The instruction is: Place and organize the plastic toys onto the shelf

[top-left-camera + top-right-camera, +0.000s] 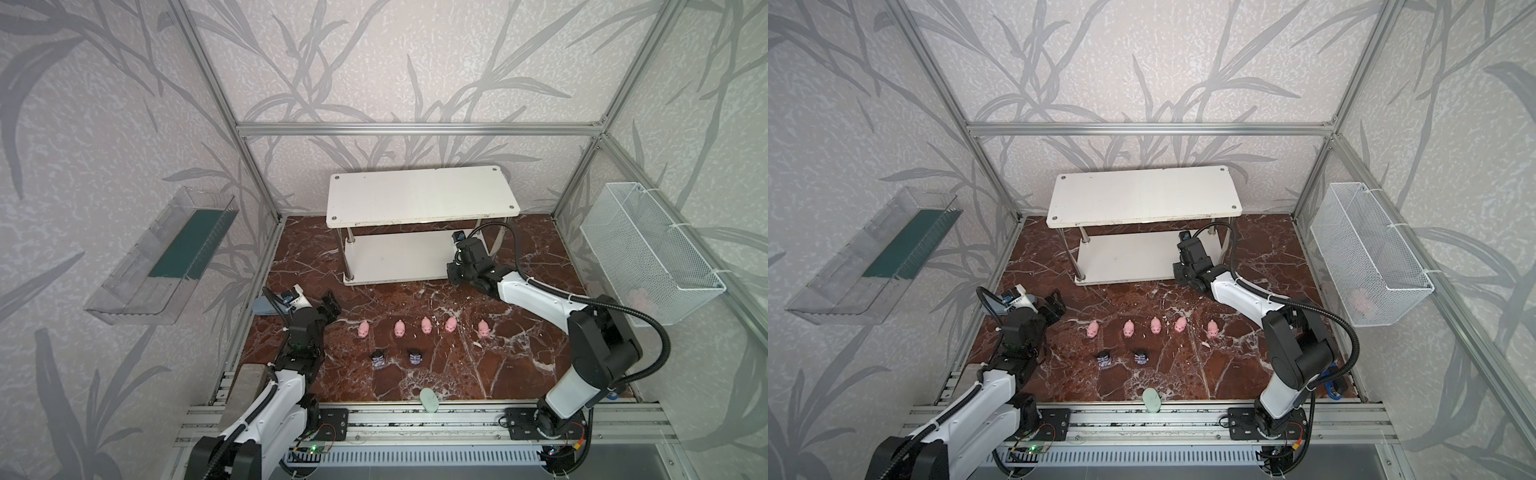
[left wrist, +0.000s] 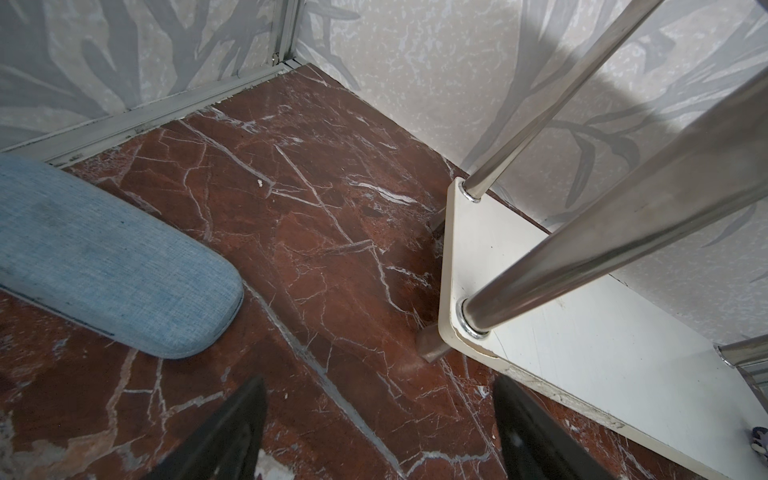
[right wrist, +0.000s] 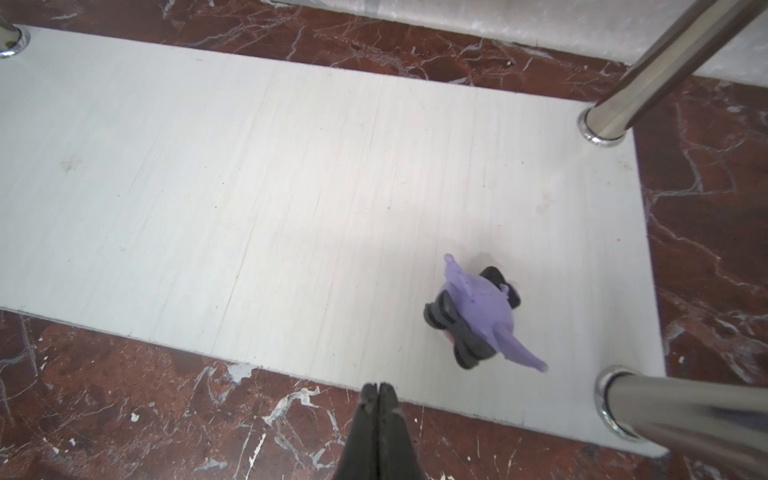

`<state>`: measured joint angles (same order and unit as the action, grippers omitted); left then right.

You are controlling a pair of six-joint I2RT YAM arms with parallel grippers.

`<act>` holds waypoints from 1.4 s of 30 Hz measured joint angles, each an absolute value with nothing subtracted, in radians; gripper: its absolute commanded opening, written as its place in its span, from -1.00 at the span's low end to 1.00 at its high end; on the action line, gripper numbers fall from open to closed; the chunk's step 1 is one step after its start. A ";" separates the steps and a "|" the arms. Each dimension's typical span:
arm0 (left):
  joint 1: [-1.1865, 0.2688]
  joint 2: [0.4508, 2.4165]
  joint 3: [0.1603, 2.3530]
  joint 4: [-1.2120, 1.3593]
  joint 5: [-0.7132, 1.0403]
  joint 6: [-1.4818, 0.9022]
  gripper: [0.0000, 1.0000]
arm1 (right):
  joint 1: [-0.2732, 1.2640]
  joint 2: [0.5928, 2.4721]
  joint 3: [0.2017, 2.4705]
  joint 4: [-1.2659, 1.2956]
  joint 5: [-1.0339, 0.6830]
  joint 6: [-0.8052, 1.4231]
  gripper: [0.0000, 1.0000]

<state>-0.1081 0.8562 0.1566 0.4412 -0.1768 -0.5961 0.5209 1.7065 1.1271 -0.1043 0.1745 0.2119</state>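
- Nearest us, two figurines (image 1: 378, 358) stand side by side on the table (image 1: 519, 353), faces toward the front edge as far as we can tell
- Behind them five pigs (image 1: 426, 325) sit in one row across the table, each body lying front to back, snouts seemingly toward us; they sit close enough that wide jaws taking one may nudge its neighbour
- The left gripper (image 1: 330, 305) hangs just left of the row, jaws apart and empty
- The right gripper (image 3: 378, 392) is pressed together on nothing, over the front edge of the lower board (image 3: 249, 187) of the shelf (image 1: 419, 199)
- The third figurine (image 3: 471, 316) rests on that board near the front right post (image 3: 665, 409), its ear-to-ear axis slanting across the board; we cannot tell whether it stands or lies tipped
- We judge that a careless pull-back could clip it or the post, and such tiny toys roll easily
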 measured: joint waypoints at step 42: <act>-0.108 0.861 0.157 0.441 -0.177 -0.597 0.67 | 0.521 1.866 1.246 -0.074 0.335 0.148 -1.00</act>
<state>-0.1081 0.8612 0.1566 0.4412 -0.1768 -0.5972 0.5209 1.8660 1.2465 -0.0742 0.3351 0.1482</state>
